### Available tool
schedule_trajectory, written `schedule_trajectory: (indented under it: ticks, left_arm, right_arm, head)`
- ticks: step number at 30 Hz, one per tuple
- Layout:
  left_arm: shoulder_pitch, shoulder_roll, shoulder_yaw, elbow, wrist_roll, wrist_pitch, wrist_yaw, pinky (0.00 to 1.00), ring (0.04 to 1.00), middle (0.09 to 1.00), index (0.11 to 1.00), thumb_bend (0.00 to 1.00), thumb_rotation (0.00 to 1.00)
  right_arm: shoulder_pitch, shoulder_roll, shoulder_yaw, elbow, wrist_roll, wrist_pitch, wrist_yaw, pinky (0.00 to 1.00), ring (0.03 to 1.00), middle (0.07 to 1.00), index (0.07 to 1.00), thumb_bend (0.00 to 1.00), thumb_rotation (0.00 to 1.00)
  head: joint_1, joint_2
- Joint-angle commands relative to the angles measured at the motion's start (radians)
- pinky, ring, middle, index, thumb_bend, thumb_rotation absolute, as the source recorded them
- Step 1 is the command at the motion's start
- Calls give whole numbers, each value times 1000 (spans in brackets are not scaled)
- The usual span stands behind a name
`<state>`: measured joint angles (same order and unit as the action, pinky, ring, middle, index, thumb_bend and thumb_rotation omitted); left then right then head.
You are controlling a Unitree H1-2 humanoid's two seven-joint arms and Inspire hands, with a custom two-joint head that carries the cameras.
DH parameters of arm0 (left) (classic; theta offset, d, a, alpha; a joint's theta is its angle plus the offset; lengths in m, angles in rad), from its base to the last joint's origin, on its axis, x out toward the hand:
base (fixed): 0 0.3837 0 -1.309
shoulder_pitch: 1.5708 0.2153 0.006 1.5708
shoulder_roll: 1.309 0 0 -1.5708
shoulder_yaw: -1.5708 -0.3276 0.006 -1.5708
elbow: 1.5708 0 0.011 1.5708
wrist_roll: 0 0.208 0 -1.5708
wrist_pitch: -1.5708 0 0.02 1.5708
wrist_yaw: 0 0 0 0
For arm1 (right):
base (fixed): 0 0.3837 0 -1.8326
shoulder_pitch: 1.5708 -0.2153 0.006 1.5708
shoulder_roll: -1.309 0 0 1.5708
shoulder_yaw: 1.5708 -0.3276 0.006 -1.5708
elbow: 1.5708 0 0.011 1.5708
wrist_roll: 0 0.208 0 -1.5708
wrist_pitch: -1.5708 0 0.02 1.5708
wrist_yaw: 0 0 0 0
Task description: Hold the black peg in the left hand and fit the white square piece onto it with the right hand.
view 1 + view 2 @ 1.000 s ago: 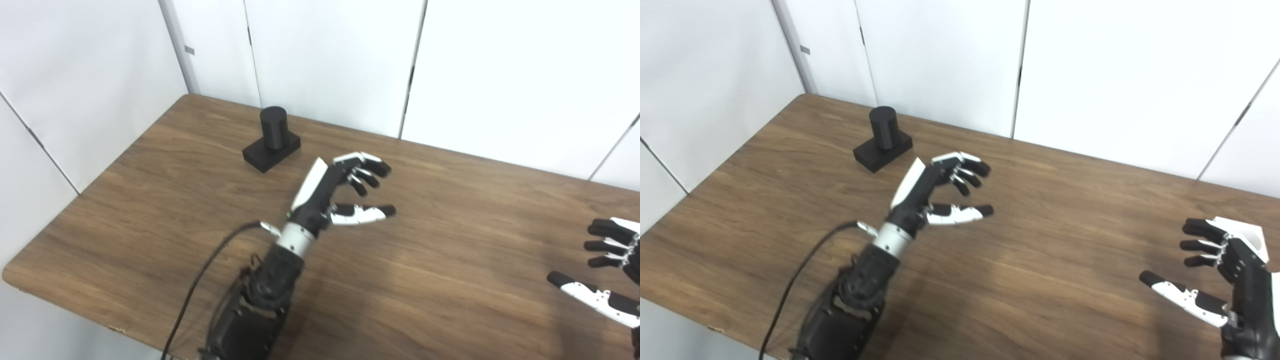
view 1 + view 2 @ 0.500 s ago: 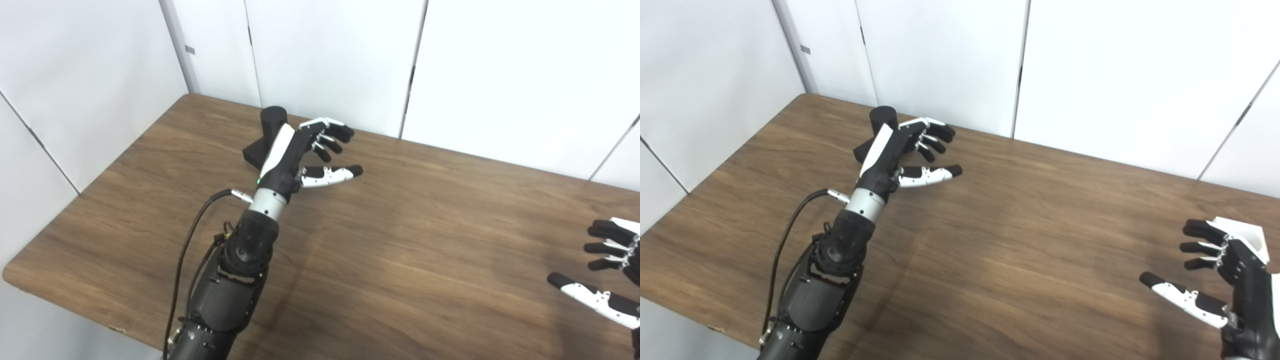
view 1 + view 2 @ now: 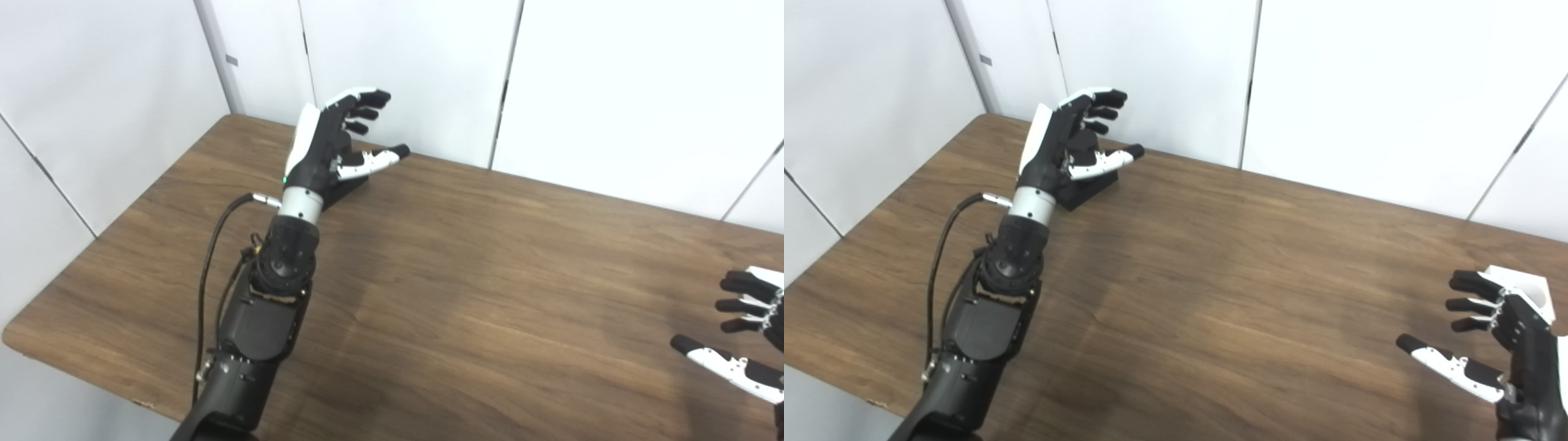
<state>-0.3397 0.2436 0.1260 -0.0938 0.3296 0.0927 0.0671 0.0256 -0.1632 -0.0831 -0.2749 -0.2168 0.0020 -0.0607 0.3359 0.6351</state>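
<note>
At the far left corner of the brown wooden table, the left hand sits in front of the black peg, reaching up and across it so that most of the upright cylinder is hidden. Only part of the cylinder shows between fingers and thumb in the right eye view, plus the square base poking out below the thumb. The fingers are spread and lightly curled, the white-and-black thumb sticks out to the right, and the hand is wide open around the peg's position with nothing gripped (whether any finger actually touches the peg cannot be told from these angles). The forearm runs up from the bottom left edge, with a black cable looping off its left side and plugging in near the wrist. At the near right edge of the table, well apart from the peg, the right hand hovers with palm facing left, fingers apart and slightly bent, thumb extended low toward the table centre; it holds nothing. The white square piece lies just behind that hand's fingers, its round hole visible on top in the right eye view, mostly cut off in the left eye view. Contact between those fingers and the piece cannot be told. White wall panels stand behind the table along its far and left sides.
</note>
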Motion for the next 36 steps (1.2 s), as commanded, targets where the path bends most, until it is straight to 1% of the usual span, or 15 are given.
schedule_trajectory:
  ticks: [1,2,4,8,10,12,14,15,16,20,24,28,31,32,36]
  left_arm:
    - [-59,28,11,3,15,-5,28,619,694,723,701,750,98]
    - [-65,34,13,11,21,-5,33,596,696,727,698,757,91]
    - [-72,41,15,22,26,-3,42,596,714,730,698,765,89]
    - [-74,55,22,49,31,-7,65,632,762,751,704,771,61]
    - [-74,67,26,64,35,-9,73,640,784,786,721,773,75]
    - [-75,73,32,80,49,-17,99,577,754,791,725,787,72]
    - [-79,81,32,96,82,-14,132,546,716,764,716,805,76]
    - [-80,88,28,99,105,-3,145,550,707,754,710,817,81]
    - [-82,95,24,105,128,8,157,576,723,760,714,815,102]
    - [-90,117,19,120,184,53,172,639,809,823,747,812,185]
    - [-92,137,12,125,197,107,148,669,843,863,763,825,189]
    - [-95,159,-10,145,236,137,156,681,879,882,760,847,186]
    - [-104,180,-39,162,288,219,133,713,905,889,766,884,237]
    - [-108,185,-48,170,303,243,127,723,897,888,768,916,254]
    - [-120,200,-87,190,347,324,101,781,911,910,786,992,346]
  right_arm:
    - [-18,-7,-7,-34,4,-21,-1,458,594,673,658,568,0]
    - [-19,-8,-7,-30,3,-26,-2,450,588,669,654,572,0]
    - [-20,-9,-7,-25,3,-30,-2,442,585,668,653,574,0]
    - [-20,-8,-5,-23,4,-28,0,457,593,673,654,577,0]
    - [-19,-7,-4,-25,4,-24,1,466,599,675,656,570,0]
    - [-17,-7,-5,-26,8,-21,2,473,606,679,661,564,0]
    - [-16,-8,-6,-24,8,-23,1,460,596,677,662,561,0]
    - [-15,-9,-5,-22,6,-25,1,455,592,676,662,559,0]
    - [-15,-9,-4,-23,4,-25,1,454,590,674,662,559,0]
    - [-14,-5,-3,-33,3,-10,2,473,606,678,663,556,0]
    - [-13,-6,-4,-33,4,-12,4,478,606,679,667,556,0]
    - [-13,-4,-4,-34,5,-12,5,469,600,677,666,556,0]
    - [-12,-4,-2,-29,-3,-19,5,466,596,676,663,560,0]
    - [-11,-4,-1,-30,-7,-17,5,467,596,675,662,564,0]
    - [-11,0,-2,-35,-1,-13,8,477,603,678,659,571,0]
  head:
    - [3,-4]
    - [5,-4]
    - [8,-5]
    - [9,-6]
    - [8,-5]
    - [9,-6]
    - [11,-7]
    - [12,-7]
    - [12,-7]
    - [12,-8]
    - [12,-8]
    - [11,-4]
    - [10,-3]
    - [9,-2]
    - [7,-3]
